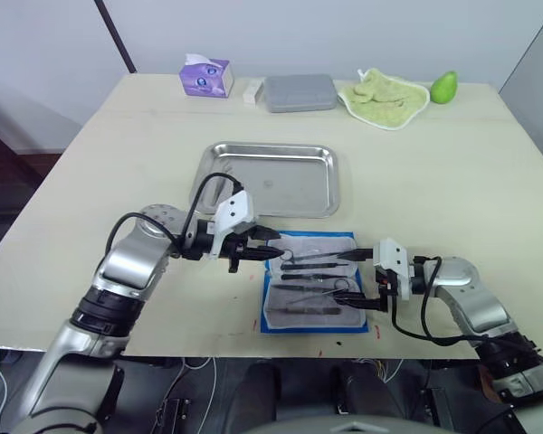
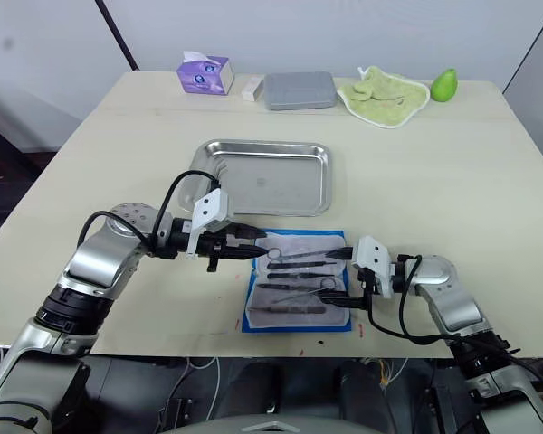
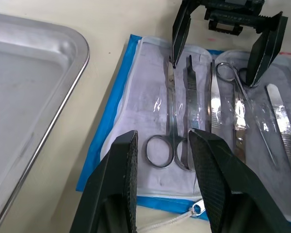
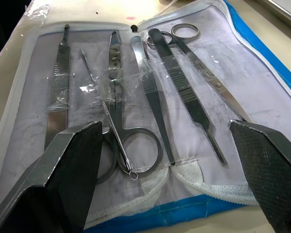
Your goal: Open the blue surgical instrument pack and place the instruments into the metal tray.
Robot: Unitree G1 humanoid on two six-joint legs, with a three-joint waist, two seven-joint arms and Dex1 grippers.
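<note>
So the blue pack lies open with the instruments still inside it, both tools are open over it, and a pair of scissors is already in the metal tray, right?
Not quite: the metal tray holds no scissors, as the left eye view shows. The blue pack lies open with the instruments still inside, and the left tool and right tool are open over it.

One open bright-blue fabric instrument pack (image 1: 313, 286), six slender grey metal instruments (image 4: 150, 92) inside it, one shiny rectangular steel tray (image 1: 266, 178).
</note>
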